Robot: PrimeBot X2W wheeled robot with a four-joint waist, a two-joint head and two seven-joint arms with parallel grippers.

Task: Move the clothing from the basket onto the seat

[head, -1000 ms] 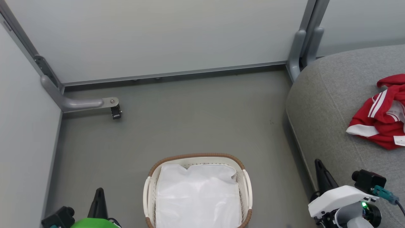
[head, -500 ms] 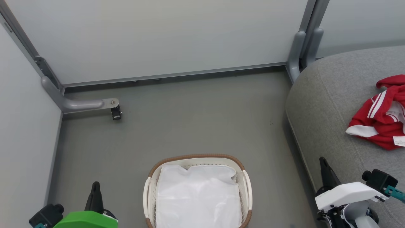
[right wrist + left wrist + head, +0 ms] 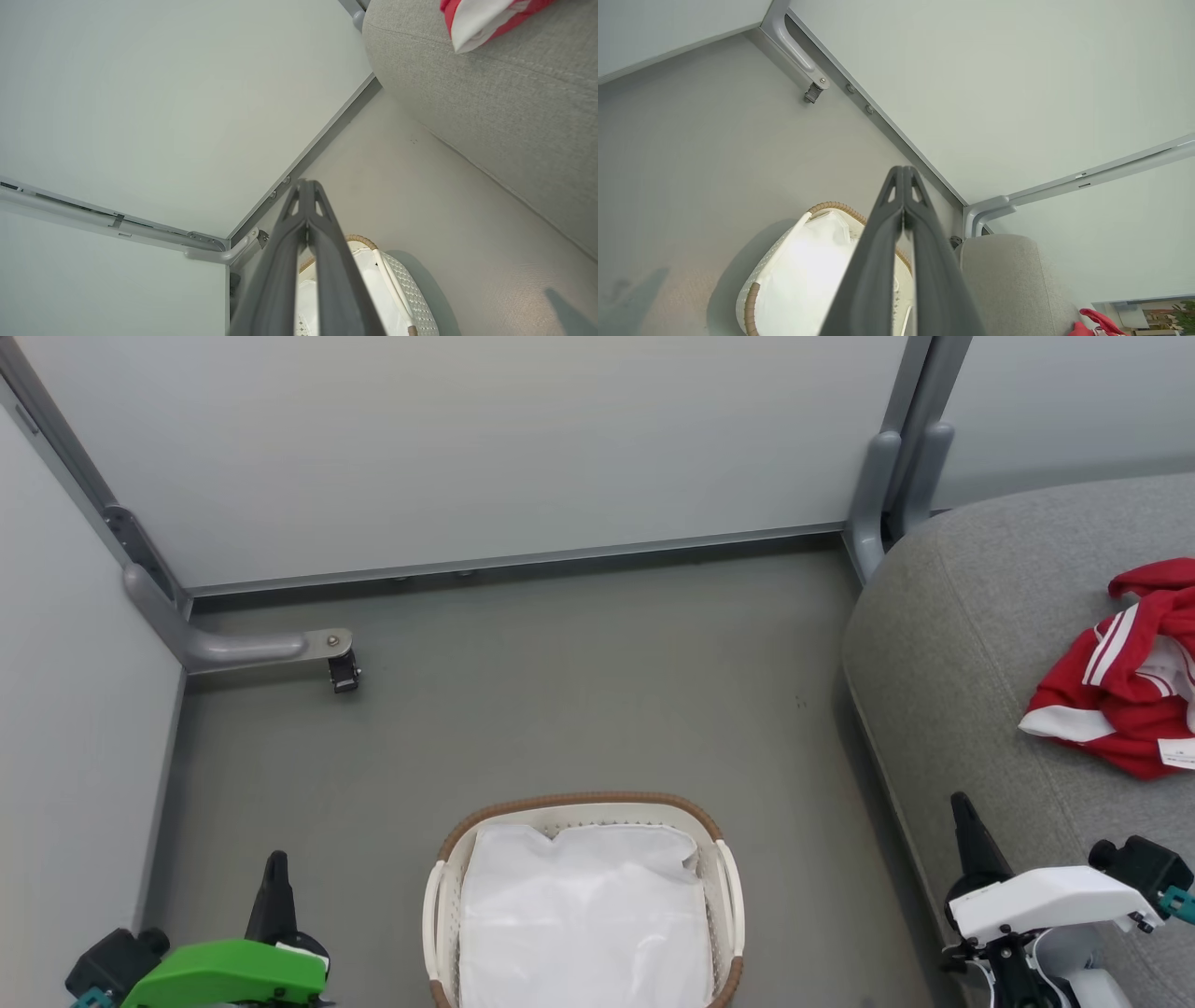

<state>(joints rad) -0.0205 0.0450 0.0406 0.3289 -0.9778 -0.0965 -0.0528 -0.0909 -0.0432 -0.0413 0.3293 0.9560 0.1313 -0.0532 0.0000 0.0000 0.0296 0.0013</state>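
The red clothing (image 3: 1125,686) with white stripes lies crumpled on the grey seat (image 3: 971,644) at the right; its edge also shows at the top of the right wrist view (image 3: 486,18). The white basket (image 3: 724,887) with a tan rim stands on the floor at bottom centre, holding just its white liner (image 3: 583,915). My left gripper (image 3: 274,861) is shut and empty at the lower left, left of the basket. My right gripper (image 3: 961,805) is shut and empty at the lower right, beside the seat's front edge. Both wrist views show fingertips pressed together (image 3: 902,170) (image 3: 303,183).
Grey partition walls (image 3: 467,439) close in the floor at the back and left. A metal bracket with a small caster (image 3: 342,669) juts from the left wall. A grey post (image 3: 882,485) stands by the seat's far corner. Bare floor (image 3: 579,681) lies between basket and wall.
Both arms have moved up and outward in the head view: the left gripper toward the upper left, the right toward the upper right. The clothing and basket stay put.
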